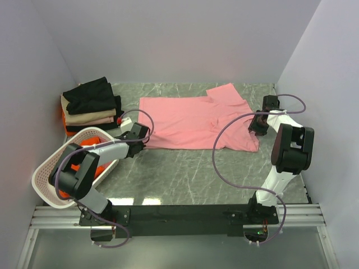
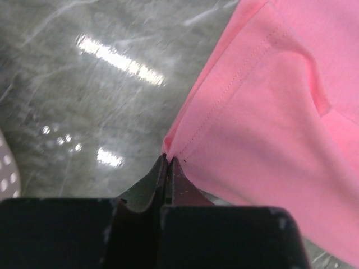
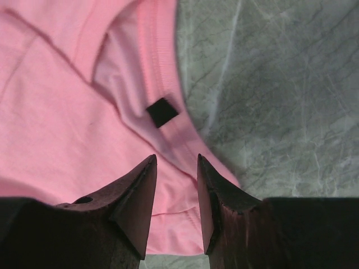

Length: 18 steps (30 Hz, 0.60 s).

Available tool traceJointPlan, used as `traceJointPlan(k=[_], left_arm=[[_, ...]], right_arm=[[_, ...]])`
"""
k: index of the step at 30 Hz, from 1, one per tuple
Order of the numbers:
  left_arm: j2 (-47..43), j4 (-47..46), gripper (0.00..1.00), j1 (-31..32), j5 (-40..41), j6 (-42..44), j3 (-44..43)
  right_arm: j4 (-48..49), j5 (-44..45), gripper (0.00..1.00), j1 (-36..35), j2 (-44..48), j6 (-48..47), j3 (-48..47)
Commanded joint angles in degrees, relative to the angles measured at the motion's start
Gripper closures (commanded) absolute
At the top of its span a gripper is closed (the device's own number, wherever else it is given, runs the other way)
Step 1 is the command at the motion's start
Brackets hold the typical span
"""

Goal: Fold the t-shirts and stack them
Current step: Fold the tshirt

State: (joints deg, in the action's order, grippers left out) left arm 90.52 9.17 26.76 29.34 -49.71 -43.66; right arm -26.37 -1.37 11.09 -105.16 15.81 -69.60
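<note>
1. nearest, both arms are seen bolted to a rail at the near edge of the grey marbled worktop (image 1: pixel 185 179).
2. at the near left, a white perforated basket (image 1: pixel 44 174) is seen tipped at the worktop's edge, and orange-red cloth (image 1: pixel 91 141) is seen inside it.
3. just beyond the basket, the left end effector (image 1: pixel 141 134) (image 2: pixel 168 161) is found at the near left corner of the pink t-shirt (image 1: pixel 190 120) (image 2: pixel 269 112) (image 3: pixel 61 112). its jaws are pressed fully together, and the corner of the stitched hem is pinched at their very tips.
4. the pink t-shirt is spread across the middle of the worktop, with the hem laid to the left and the collar to the right. one sleeve is pointed toward the far wall, and a few creases are seen near the collar.
5. at the right side, the right end effector (image 1: pixel 257 124) (image 3: pixel 176 159) is held over the collar. its jaws are parted about halfway, and pink cloth is seen in the gap with nothing clamped between them. a small black tag (image 3: pixel 162 111) is seen on the neckband just past the tips. whether the tips are touching the cloth cannot be told.
6. farthest off, in the far left corner, a stack of folded shirts (image 1: pixel 92 106) is placed apart from the pink t-shirt. black is laid on top, beige is set beneath it, and an orange-red edge is seen at the bottom.
</note>
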Motion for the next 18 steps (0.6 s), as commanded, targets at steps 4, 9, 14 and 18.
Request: traceJointPlan(k=[4, 9, 14, 18], left_arm=[[-4.30, 1.20, 0.99, 0.48, -1.57, -1.26, 2.97], [-4.39, 2.34, 0.71, 0.83, -1.92, 0.32, -0.01], [-4.65, 6.03, 0.32, 0.83, -0.17, 1.99, -4.32], [-5.53, 7.71, 0.20, 0.83, 0.63, 2.87, -7.40]], right_arm=[[-0.70, 2.33, 0.58, 0.95, -0.04, 0.71, -1.06], [0.97, -0.81, 0.58, 0.77, 3.12, -0.69, -0.80], [0.01, -3.55, 0.58, -0.02, 2.08, -2.19, -4.66], [-1.93, -4.00, 0.58, -1.86, -1.09, -3.24, -9.84]])
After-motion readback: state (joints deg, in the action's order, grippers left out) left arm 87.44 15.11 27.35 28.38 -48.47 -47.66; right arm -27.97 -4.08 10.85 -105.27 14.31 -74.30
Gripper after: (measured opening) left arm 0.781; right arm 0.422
